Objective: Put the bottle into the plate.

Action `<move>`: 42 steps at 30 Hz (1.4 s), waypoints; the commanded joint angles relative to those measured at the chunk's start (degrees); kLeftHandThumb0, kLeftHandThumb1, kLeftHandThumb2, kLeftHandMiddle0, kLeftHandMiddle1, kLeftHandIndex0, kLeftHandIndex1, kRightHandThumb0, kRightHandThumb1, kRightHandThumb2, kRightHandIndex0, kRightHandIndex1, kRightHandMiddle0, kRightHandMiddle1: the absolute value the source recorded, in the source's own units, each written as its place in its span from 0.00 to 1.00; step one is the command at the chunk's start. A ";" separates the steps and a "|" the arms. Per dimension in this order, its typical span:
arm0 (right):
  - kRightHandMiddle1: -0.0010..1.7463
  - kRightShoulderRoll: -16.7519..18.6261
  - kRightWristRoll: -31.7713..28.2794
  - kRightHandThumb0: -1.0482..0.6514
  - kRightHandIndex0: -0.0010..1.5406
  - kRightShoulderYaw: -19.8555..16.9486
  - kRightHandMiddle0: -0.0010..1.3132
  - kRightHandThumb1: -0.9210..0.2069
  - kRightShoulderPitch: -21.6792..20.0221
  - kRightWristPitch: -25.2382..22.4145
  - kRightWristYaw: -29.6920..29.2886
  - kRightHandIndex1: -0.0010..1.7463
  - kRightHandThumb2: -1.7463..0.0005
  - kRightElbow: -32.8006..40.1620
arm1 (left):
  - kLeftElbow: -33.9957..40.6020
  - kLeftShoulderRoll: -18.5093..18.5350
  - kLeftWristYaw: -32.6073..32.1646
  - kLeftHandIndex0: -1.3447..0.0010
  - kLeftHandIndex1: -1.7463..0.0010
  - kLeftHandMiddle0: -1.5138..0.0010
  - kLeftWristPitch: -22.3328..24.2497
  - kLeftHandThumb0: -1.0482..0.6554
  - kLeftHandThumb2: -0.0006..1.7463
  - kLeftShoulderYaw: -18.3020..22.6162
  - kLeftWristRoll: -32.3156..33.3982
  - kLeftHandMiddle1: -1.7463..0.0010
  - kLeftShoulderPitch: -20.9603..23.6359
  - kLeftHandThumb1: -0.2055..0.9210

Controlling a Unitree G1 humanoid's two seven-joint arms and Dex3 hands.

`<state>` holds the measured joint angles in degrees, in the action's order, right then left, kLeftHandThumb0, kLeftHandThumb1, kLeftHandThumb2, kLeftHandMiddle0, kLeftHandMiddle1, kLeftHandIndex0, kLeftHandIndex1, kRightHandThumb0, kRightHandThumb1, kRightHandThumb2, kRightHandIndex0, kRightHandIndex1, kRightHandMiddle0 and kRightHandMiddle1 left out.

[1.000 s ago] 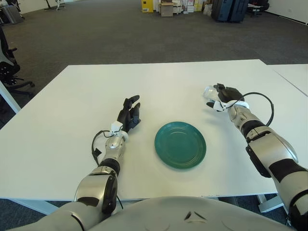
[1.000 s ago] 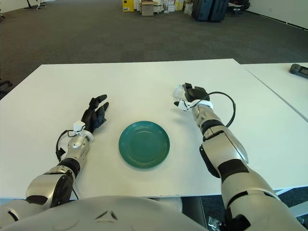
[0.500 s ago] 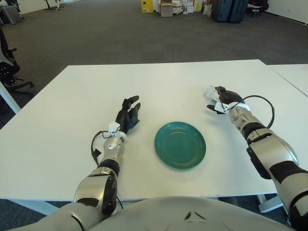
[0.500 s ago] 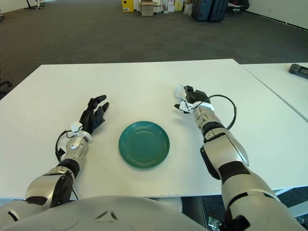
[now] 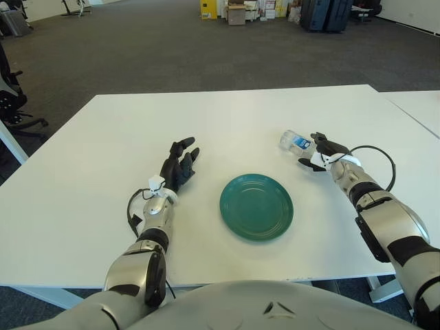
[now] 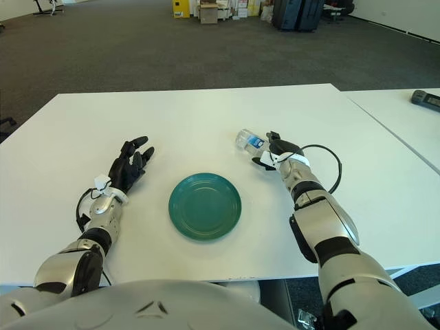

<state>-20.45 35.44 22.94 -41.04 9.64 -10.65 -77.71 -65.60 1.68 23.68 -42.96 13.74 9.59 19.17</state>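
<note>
Right hand (image 5: 324, 152), a dark fingered unit at the end of a silver and black forearm, rests low over the white rectangular table (image 5: 103, 130) on the robot's right, to the right of and slightly beyond the plate. Its fingers (image 6: 274, 141) are open at the near end of the small clear plastic bottle with a blue label (image 5: 294, 141), not gripping it; the bottle lies tilted nearly on its side, its far end pointing away from the hand toward the table's centre, and whether that end touches the tabletop cannot be told. A black cable (image 5: 385, 155) loops from the wrist above the table surface beside the forearm. The round dark green plate with concentric rings (image 5: 256, 206) sits flat near the front middle of the table, between the two arms, with nothing on it; the bottle is near its far right edge but clearly apart from it. Left hand (image 5: 177, 165) lies on the table to the left of the plate, well apart from the bottle, palm down with its dark fingers (image 6: 135, 146) spread and relaxed, holding nothing. Behind the table stretches a grey carpeted floor (image 5: 172, 48), with stacked cardboard boxes (image 5: 247, 10) and dark cases (image 5: 323, 14) at the far wall. A second white table (image 6: 405, 117) stands just beside the first on the right.
</note>
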 commanded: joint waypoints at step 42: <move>0.95 3.33 3.78 0.34 0.34 5.19 0.24 0.23 0.92 -0.57 -8.67 0.94 0.55 -0.89 | -2.31 0.08 3.58 0.97 0.36 0.65 1.74 0.13 0.46 3.24 2.20 0.92 -3.46 1.00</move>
<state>-18.83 38.10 27.12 -41.30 9.77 -19.27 -77.72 -65.59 2.05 27.59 -42.16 16.39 11.03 19.28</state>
